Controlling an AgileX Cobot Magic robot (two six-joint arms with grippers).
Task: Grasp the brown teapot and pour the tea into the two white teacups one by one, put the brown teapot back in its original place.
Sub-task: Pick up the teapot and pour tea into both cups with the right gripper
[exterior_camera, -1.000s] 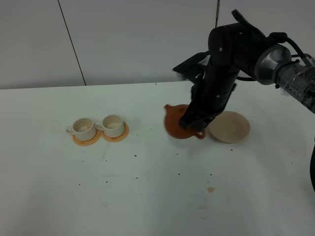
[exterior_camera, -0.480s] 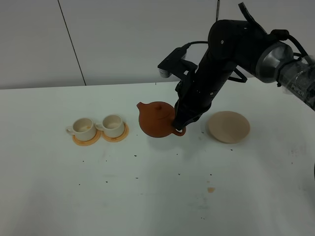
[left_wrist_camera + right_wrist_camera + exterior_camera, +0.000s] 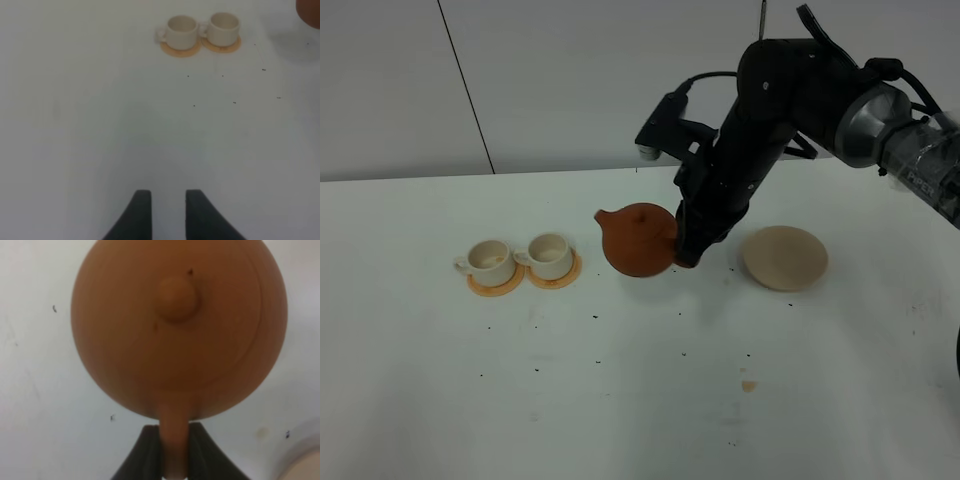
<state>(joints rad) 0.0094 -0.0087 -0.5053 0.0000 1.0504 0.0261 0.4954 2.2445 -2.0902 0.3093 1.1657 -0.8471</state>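
Teapot (image 3: 636,240) is gripped at its handle (image 3: 174,440) by the closed right gripper (image 3: 686,256), with its spout (image 3: 605,215) turned toward the nearer cup (image 3: 550,256), which is seen well apart from it.

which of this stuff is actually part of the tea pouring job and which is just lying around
Job: brown teapot; left teacup; right teacup; beige saucer.
Lying about: orange coasters under the cups; brown stain on the table.

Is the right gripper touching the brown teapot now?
Touching. The right wrist view shows the right gripper closed on the loop handle of the brown teapot, with no gap.
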